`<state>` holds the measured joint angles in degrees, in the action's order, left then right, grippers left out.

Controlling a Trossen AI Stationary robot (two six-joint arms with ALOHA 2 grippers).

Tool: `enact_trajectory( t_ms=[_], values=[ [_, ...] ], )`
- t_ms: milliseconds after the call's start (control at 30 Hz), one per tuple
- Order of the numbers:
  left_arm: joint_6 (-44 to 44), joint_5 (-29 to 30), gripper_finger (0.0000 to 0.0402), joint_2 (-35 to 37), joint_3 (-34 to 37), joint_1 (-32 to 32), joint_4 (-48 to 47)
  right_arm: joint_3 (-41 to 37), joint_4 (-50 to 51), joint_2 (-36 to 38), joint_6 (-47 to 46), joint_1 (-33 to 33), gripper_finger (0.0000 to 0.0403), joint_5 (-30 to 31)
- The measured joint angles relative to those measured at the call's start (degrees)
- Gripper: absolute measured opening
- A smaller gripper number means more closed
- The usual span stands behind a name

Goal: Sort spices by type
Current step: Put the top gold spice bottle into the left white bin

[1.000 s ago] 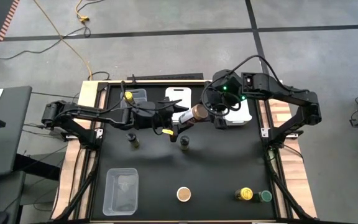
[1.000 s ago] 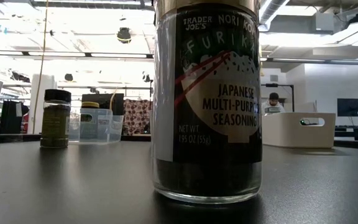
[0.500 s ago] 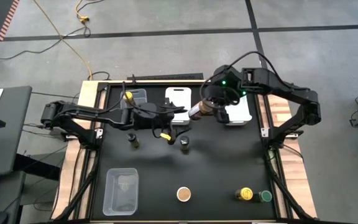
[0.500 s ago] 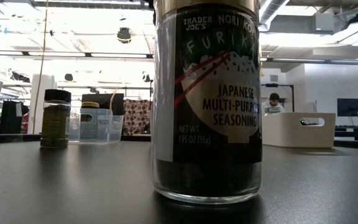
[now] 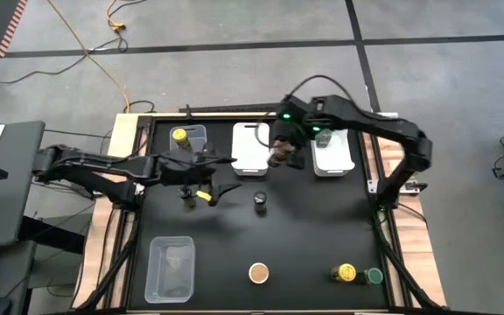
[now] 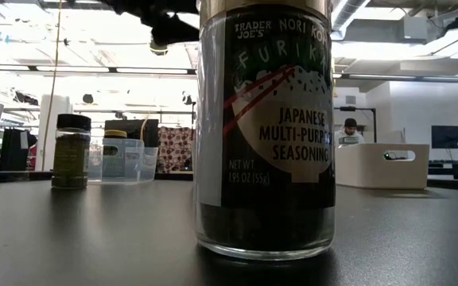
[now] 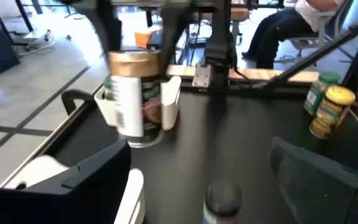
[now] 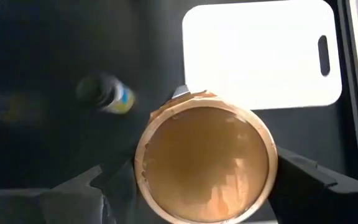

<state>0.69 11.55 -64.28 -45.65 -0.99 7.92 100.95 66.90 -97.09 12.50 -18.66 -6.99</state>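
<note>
Handoff looks done. A sec ago both grippers met mid-table w/ the tan-top jar point(image 5: 278, 156) between them. Now the L gripper point(image 5: 213, 192) has let go and pulled back toward 9 o'clock. Its fingers are spread wide w/ nothing in them, and it hangs just right of a dark-top jar point(image 5: 186, 194).

R gripper point(image 5: 283, 149) is clamped on the tan-top jar and has swung it toward 12 o'clock. The jar is off the table at the right rim of the mid white bin point(image 5: 250, 149), roughly over the gap to the right white bin point(image 5: 332, 156). R wrist view looks straight down on the tan lid point(image 8: 205, 165), fingers either side. There's black table under it, not yet bin floor, and a white bin point(image 8: 260, 56) is beside it.

For the task, I'd say the tan type is headed for the mid white bin, and the drop needs a small shift toward 9 o'clock first. The L arm is free for the next pick.

Rest of the table:
- Yellow jar point(image 5: 180, 136) already in the clear bin point(image 5: 192, 144) at 11 o'clock.
- 2nd dark jar point(image 5: 259, 202) at centre.
- Another tan jar point(image 5: 258, 273) at 6 o'clock, unsorted.
- Yellow point(image 5: 346, 273) and green point(image 5: 374, 276) jars touching at 5 o'clock.
- Empty clear bin point(image 5: 171, 269) at 7 o'clock.
</note>
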Motion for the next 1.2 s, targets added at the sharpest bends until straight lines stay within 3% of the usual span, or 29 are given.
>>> enact_trajectory(
  t_ms=[167,467,800,1200],
  values=[
    [-0.15,1.34,0.0362,8.33,7.25,0.00,0.61,9.43,0.08,-9.85,1.50,-2.38,0.0304,0.03],
    [-0.92,2.59,0.0362,22.52,15.75,1.32,-1.34,33.40,4.71,-28.22,3.05,-7.07,0.0303,-0.02],
    [-0.61,2.67,0.0362,28.11,17.05,1.97,-8.47,32.84,4.76,-37.00,2.29,-11.42,0.0302,-0.28],
    [0.58,2.71,0.0362,27.92,17.05,1.97,-8.68,32.87,5.47,-37.51,5.77,-12.29,0.0305,0.44]
  ],
)
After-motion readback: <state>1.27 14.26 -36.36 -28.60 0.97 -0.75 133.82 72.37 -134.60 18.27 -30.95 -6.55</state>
